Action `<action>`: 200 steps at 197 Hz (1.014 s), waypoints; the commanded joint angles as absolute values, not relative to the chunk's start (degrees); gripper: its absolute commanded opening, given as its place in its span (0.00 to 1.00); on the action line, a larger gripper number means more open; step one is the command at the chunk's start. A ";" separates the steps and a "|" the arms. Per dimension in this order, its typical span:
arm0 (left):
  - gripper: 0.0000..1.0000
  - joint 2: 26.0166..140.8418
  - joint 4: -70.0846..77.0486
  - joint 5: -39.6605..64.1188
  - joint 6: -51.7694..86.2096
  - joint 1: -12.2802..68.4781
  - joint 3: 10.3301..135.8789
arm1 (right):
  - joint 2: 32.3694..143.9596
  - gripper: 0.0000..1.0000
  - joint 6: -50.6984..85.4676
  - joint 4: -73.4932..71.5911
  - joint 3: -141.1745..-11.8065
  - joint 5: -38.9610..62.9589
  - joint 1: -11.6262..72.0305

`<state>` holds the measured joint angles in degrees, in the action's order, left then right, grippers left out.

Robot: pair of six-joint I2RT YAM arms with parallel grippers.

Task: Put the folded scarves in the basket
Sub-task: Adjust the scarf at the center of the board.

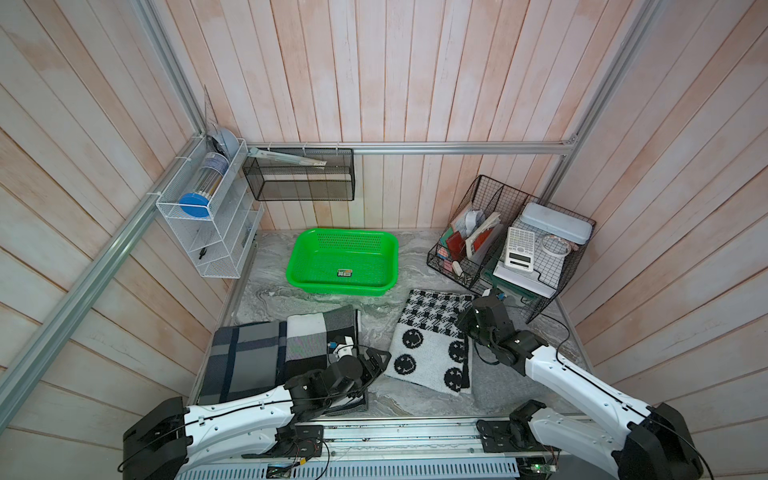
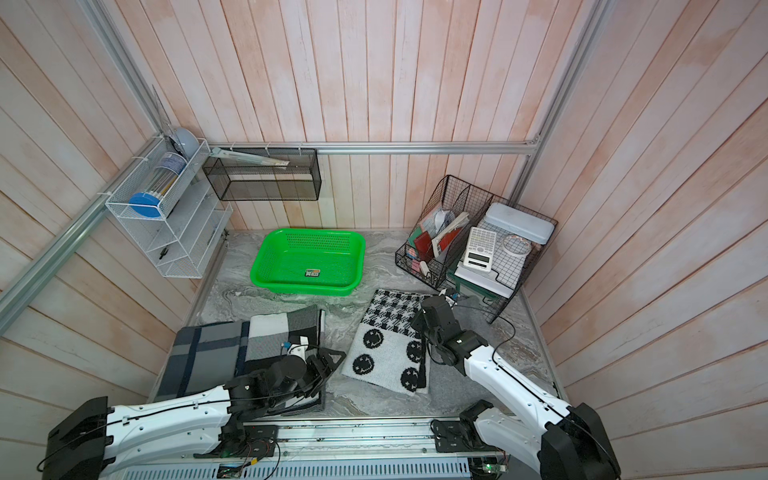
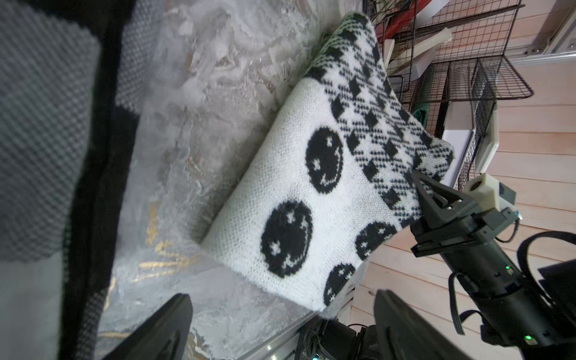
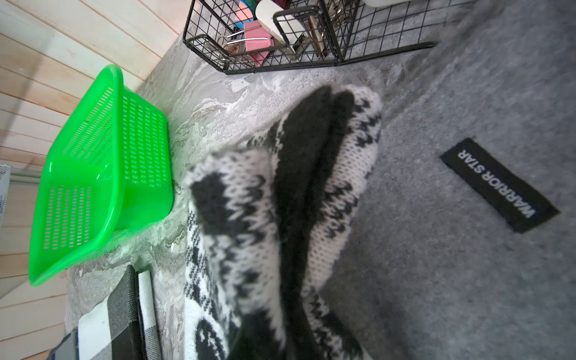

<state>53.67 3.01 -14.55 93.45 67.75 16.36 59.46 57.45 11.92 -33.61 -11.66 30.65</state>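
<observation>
As the right gripper pinches one smiley scarf, one basket stands nearby.

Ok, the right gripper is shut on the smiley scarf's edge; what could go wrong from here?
The right gripper holds the smiley scarf by one edge only, so lifting may unfold it and leave part draped outside the green basket. The black wire organizer stands close beside that arm; a wide swing could snag it.
</observation>
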 commanded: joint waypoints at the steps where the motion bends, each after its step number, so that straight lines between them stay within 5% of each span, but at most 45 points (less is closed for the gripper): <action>1: 0.97 56.21 7.09 -24.08 103.19 71.94 17.08 | 58.48 0.00 58.96 12.21 -33.46 -14.41 30.50; 115: 0.76 97.33 45.30 -23.13 116.30 78.57 22.90 | 56.03 0.00 61.69 13.62 -31.93 -13.97 30.93; 138: 0.53 100.32 46.45 -24.81 116.79 78.49 23.06 | 54.73 0.00 62.29 14.74 -31.13 -13.86 31.24; 172: 0.01 99.26 43.10 -23.71 113.22 74.47 21.48 | 50.48 0.00 63.98 17.22 -28.72 -14.40 32.55; 200: 0.00 94.09 40.71 -17.17 104.29 68.37 21.04 | 46.05 0.00 65.72 20.55 -26.86 -15.62 34.88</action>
